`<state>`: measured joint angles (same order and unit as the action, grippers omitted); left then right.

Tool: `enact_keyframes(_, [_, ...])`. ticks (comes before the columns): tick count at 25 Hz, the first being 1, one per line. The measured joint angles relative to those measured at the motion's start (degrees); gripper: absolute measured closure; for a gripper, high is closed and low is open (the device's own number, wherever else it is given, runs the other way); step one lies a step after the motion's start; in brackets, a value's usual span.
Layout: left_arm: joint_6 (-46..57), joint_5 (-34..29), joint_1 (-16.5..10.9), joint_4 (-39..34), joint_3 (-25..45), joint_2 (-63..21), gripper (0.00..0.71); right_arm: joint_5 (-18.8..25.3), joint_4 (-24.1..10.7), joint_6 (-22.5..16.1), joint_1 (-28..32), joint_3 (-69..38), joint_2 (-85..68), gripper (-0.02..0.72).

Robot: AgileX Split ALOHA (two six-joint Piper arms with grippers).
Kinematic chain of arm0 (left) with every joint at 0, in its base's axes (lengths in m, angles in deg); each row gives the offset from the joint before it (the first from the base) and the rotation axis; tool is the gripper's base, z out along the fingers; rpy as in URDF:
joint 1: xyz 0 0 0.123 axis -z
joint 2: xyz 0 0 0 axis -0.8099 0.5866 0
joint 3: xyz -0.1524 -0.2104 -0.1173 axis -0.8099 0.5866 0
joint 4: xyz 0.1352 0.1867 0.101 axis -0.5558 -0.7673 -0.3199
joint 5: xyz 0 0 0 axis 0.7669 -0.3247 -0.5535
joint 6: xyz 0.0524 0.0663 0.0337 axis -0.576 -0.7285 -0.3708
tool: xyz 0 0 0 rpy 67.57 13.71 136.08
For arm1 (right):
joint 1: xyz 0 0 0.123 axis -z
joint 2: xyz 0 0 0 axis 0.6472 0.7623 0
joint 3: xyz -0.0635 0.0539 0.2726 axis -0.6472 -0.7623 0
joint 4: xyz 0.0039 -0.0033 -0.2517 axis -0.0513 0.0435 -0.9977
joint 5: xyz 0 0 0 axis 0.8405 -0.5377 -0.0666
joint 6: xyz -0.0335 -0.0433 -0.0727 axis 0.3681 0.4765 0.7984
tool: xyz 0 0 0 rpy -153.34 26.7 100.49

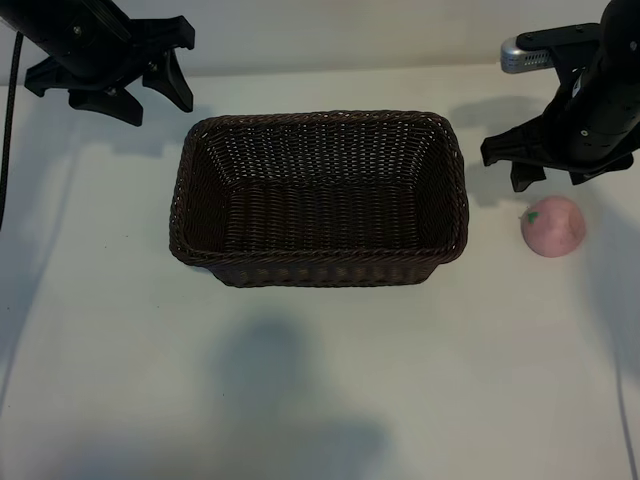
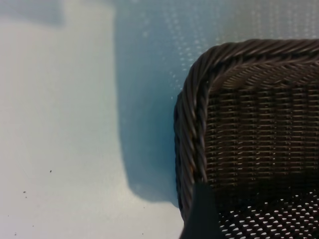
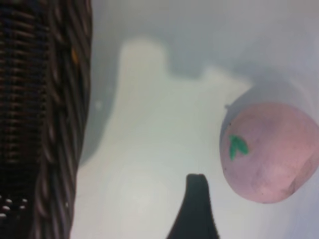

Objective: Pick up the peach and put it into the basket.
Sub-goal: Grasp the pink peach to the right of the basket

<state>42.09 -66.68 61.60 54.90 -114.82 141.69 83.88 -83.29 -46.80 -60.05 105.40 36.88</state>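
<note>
The peach [image 1: 553, 226], pale pink with a small green leaf mark, lies on the white table to the right of the basket [image 1: 318, 268]. The basket is dark-brown wicker, rectangular, and holds nothing. My right gripper [image 1: 556, 180] hovers just behind the peach, open and holding nothing. In the right wrist view the peach [image 3: 269, 152] lies beside one dark fingertip [image 3: 196, 199], apart from it, with the basket wall [image 3: 45, 109] on the other side. My left gripper [image 1: 156, 101] hangs open above the basket's back left corner [image 2: 197, 94].
The white table [image 1: 320, 390] runs bare in front of the basket and along its left side. A silver camera housing [image 1: 525, 55] sits on the right arm. A black cable [image 1: 8, 120] hangs at the far left edge.
</note>
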Motion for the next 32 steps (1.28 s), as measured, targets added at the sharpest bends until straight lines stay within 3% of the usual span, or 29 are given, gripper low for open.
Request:
enact_keyframes(12, [0.0, 0.0, 0.0, -0.1, -0.2, 0.0, 0.173, -2.1, 0.0, -2.6, 0.0, -1.2, 2.5, 0.132])
enact_keyframes(20, [0.0, 0.0, 0.0, -0.1, -0.2, 0.0, 0.173, -3.4, -5.8, -7.7, 0.0, -2.3, 3.4, 0.133])
enact_keyframes(32, [0.0, 0.0, 0.0, -0.1, -0.2, 0.0, 0.173, -4.7, -6.2, -8.3, 0.1, -2.3, 7.5, 0.170])
